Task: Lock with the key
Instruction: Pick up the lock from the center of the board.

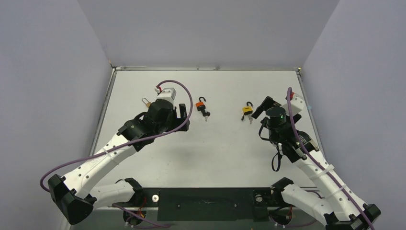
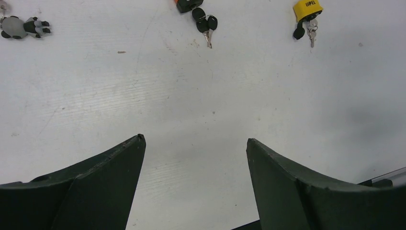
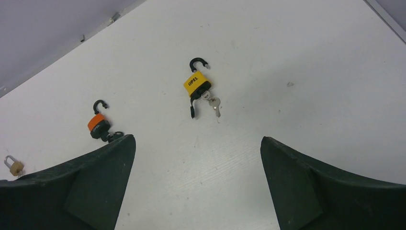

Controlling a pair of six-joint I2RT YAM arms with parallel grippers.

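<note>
A yellow padlock with its black shackle swung open lies on the white table, with keys in its base; it also shows in the right wrist view and the left wrist view. An orange padlock, also with an open shackle and keys, lies to its left. My left gripper is open and empty just left of the orange padlock. My right gripper is open and empty just right of the yellow padlock. Both wrist views show bare table between the fingers.
A small brass padlock lies at the far left behind my left arm; it also shows in the right wrist view. A small grey and black charm lies near it. The table's raised rim and grey walls enclose the area.
</note>
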